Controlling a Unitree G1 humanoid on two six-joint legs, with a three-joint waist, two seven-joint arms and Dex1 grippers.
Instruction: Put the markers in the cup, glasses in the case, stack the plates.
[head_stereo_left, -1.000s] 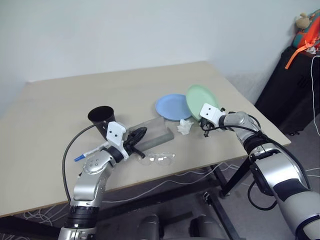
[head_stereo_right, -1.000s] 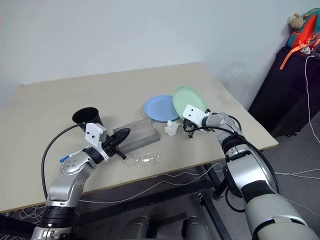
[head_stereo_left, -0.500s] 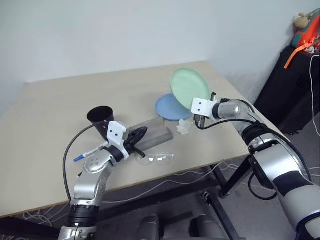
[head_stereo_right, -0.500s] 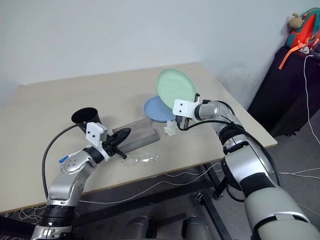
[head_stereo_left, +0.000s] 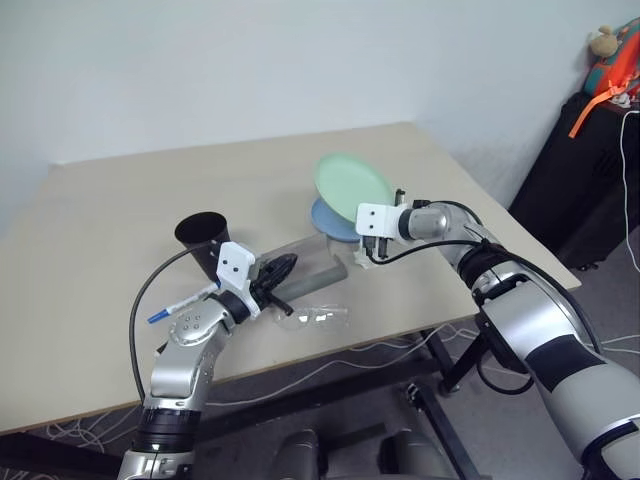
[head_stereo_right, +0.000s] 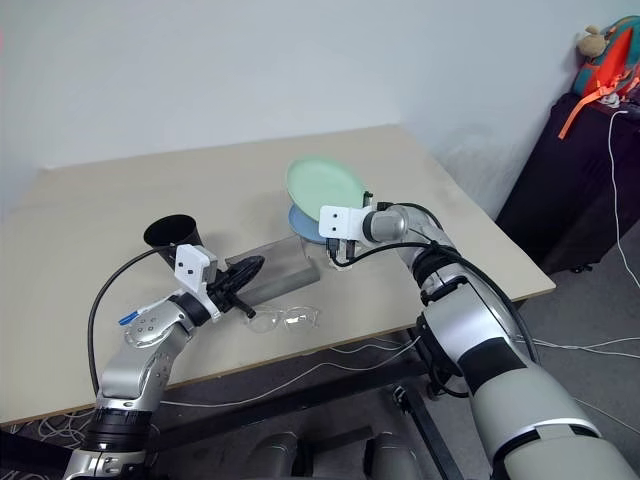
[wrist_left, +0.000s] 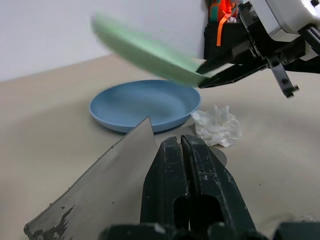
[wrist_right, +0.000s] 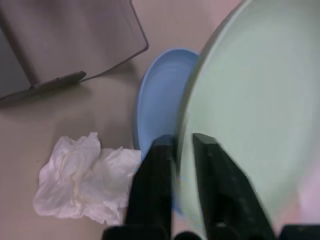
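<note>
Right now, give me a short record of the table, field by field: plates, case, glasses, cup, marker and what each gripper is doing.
green plate: tilted, in the air over the blue plate, rim between the right gripper fingers
blue plate: flat on the table
case: open, lid up
glasses: on the table in front of the case
cup: upright
marker: blue-capped, lying by the left arm
tissue: crumpled, beside the blue plate
left gripper: shut, empty

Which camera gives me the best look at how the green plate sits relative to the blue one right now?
The left wrist view: it shows the green plate from the side, tilted and clear above the blue plate. The eye views look down, so it covers most of the blue plate. The right wrist view shows their rims overlapping up close.
</note>
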